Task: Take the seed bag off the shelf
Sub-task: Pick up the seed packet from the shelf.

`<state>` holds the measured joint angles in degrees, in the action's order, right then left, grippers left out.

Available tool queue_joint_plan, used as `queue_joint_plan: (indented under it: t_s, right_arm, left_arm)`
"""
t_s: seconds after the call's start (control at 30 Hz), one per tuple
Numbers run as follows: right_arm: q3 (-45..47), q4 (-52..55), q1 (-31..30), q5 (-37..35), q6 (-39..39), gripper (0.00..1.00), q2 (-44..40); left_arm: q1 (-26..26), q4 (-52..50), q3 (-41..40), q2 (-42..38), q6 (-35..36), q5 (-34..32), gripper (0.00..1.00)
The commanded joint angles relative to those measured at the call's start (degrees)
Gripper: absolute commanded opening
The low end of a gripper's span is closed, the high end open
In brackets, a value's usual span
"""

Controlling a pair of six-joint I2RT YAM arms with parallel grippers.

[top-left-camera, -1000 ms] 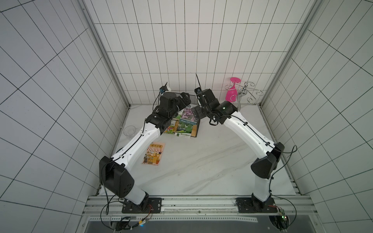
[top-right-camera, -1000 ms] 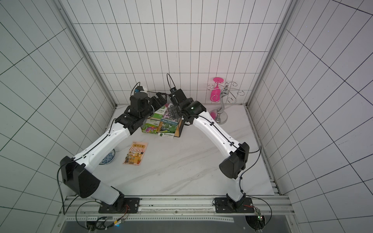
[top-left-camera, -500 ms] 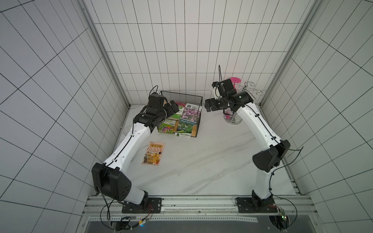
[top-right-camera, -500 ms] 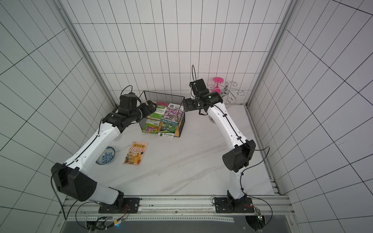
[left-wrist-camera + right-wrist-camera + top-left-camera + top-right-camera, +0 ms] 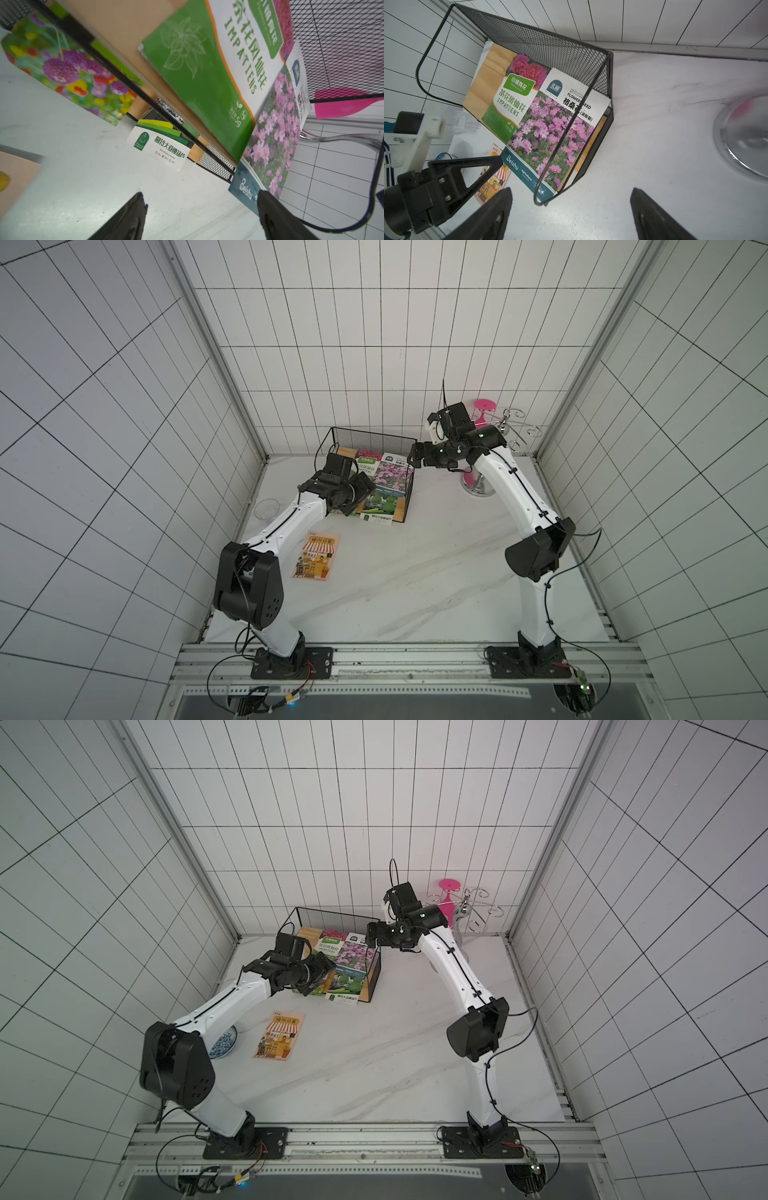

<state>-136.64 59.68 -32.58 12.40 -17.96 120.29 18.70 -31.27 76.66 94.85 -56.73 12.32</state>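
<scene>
Shelf point(image 5: 550, 47) top holds an IMPATIENS bag point(image 5: 508, 104) beside a Beishu bag point(image 5: 542, 128).

Both top views: left arm point(image 5: 291, 510) covers one front corner of the shelf point(image 5: 365, 439) and most of a seed bag point(image 5: 344, 511) there. Lower board point(image 5: 399, 510) mostly hidden beneath upper board point(image 5: 345, 452). Right wrist view: cup stand base point(image 5: 745, 141) blurred and cut off at the edge.
</scene>
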Motion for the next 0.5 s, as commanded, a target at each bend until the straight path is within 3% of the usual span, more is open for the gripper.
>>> queue_joint_plan:
  t_s: [0.0, 0.2, 0.4, 0.47]
  right_arm:
    - [-2.97, 0.11, 0.44, 1.10, -2.99, 0.94, 1.24]
    - [-3.99, -1.05, 0.39, 3.20, -6.05, 1.00, 2.79]
    - [-4.38, -2.11, 0.15, 2.54, -7.71, 0.96, 3.16]
    - [-4.34, -2.01, 0.08, 2.53, -7.56, 0.95, 3.11]
  left_arm:
    - [0.37, 7.97, -0.31, 1.50, -4.50, 1.19, 0.80]
    - [1.63, 10.04, 2.03, 4.00, -5.41, -1.10, 0.79]
    - [2.19, 13.96, 1.41, 5.58, -7.23, -1.49, 0.61]
    - [2.14, 14.35, 1.46, 5.61, -7.26, -1.92, 0.59]
